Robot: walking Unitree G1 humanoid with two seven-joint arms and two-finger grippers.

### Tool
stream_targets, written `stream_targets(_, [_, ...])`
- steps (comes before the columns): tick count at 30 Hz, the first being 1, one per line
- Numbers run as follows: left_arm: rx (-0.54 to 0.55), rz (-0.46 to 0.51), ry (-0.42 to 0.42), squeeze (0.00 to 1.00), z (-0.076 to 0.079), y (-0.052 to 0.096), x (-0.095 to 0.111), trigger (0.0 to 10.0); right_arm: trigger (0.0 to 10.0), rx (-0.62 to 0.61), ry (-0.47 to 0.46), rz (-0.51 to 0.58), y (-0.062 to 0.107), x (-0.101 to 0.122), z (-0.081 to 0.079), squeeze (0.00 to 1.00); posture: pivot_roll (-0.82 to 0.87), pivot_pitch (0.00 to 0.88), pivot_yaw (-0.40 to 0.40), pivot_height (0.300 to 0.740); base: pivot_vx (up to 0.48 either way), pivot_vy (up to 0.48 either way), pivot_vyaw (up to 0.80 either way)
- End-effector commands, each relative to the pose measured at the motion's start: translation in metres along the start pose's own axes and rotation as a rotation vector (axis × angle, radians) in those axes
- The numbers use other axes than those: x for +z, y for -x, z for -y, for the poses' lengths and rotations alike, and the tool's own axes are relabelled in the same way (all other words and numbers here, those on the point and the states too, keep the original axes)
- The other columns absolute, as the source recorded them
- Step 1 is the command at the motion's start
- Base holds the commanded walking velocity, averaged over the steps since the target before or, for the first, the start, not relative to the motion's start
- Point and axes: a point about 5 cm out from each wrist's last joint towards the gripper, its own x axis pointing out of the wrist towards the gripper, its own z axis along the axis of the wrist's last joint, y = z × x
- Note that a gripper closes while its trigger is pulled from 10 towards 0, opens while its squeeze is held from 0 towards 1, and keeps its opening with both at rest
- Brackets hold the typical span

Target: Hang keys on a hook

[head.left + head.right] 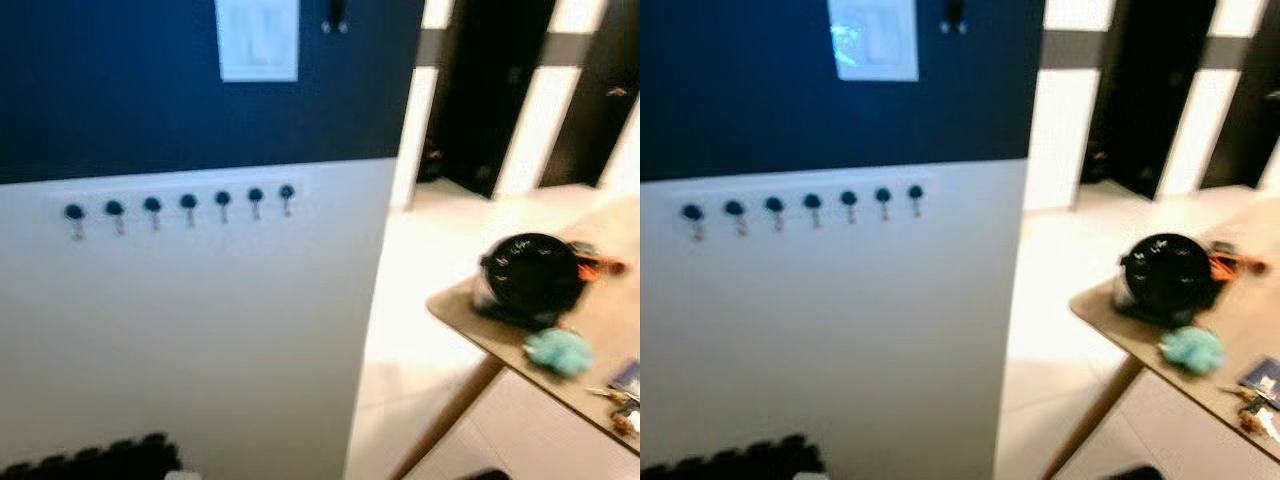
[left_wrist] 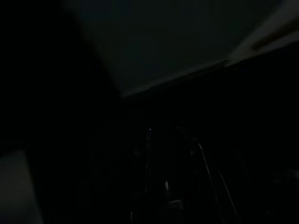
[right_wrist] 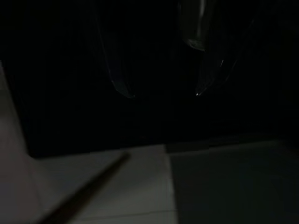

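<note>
A row of several dark-knobbed hooks (image 1: 188, 203) runs along a white rail on the wall, just below the dark blue upper part. A small bunch of keys (image 1: 612, 395) lies at the near right edge of the wooden table (image 1: 610, 310), blurred. A teal fluffy ball (image 1: 558, 350) sits on the table just left of the keys. In the very dark right wrist view, my right gripper (image 3: 162, 93) hangs open with nothing between its fingertips (image 3: 124, 91). My left gripper (image 2: 170, 158) is a faint outline in the dark left wrist view.
A round black object (image 1: 530, 272) and something orange (image 1: 597, 265) sit on the table behind the teal ball. A white panel (image 1: 257, 38) is mounted on the blue wall. Pale floor (image 1: 420, 300) lies between wall and table. Dark doorways (image 1: 480, 90) stand beyond.
</note>
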Motion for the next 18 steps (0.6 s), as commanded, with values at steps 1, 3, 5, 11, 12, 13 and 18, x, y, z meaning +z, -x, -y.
stream_targets(1, [-0.006,-0.002,-0.024,0.0,0.0019,0.0005,-0.0015,10.0,10.0,0.009,0.01,-0.003,0.0003,-0.001,-0.0015,0.0,0.02,0.009,0.007,0.74,0.0,0.0,-0.8])
stream_targets(3, [-0.006,-0.001,-0.024,0.0,0.0015,0.0008,-0.0018,10.0,10.0,0.011,0.011,-0.004,0.0002,-0.001,-0.0017,0.0,0.03,0.011,0.006,0.74,0.0,0.0,-0.8])
stream_targets(5, [-0.005,0.0,-0.026,0.0,0.0009,0.0012,-0.0022,10.0,10.0,0.013,0.01,-0.005,0.0,-0.0009,-0.0019,0.0,0.03,0.011,0.006,0.74,0.0,0.0,-0.8])
stream_targets(11, [0.023,0.014,-0.029,0.0,-0.0039,0.0025,-0.002,10.0,10.0,0.018,0.006,-0.009,-0.0002,-0.0016,-0.0041,0.0,0.03,0.008,0.008,0.74,0.0,0.0,-0.8])
stream_targets(12, [0.027,0.018,-0.027,0.0,-0.0044,0.0025,-0.0015,10.0,10.0,0.019,0.007,-0.009,-0.0002,-0.0015,-0.0044,0.0,0.03,0.008,0.008,0.74,0.0,0.0,-0.8])
stream_targets(13, [0.028,0.021,-0.026,0.0,-0.0047,0.0025,-0.0012,10.0,10.0,0.019,0.007,-0.009,-0.0003,-0.0015,-0.0046,0.0,0.03,0.008,0.008,0.74,0.0,0.0,-0.8])
stream_targets(18, [0.016,0.061,-0.002,0.0,-0.0038,0.0017,0.0046,10.0,10.0,0.02,0.011,-0.007,-0.0009,-0.0003,-0.0047,0.0,0.03,0.006,0.006,0.74,0.0,0.0,-0.8])
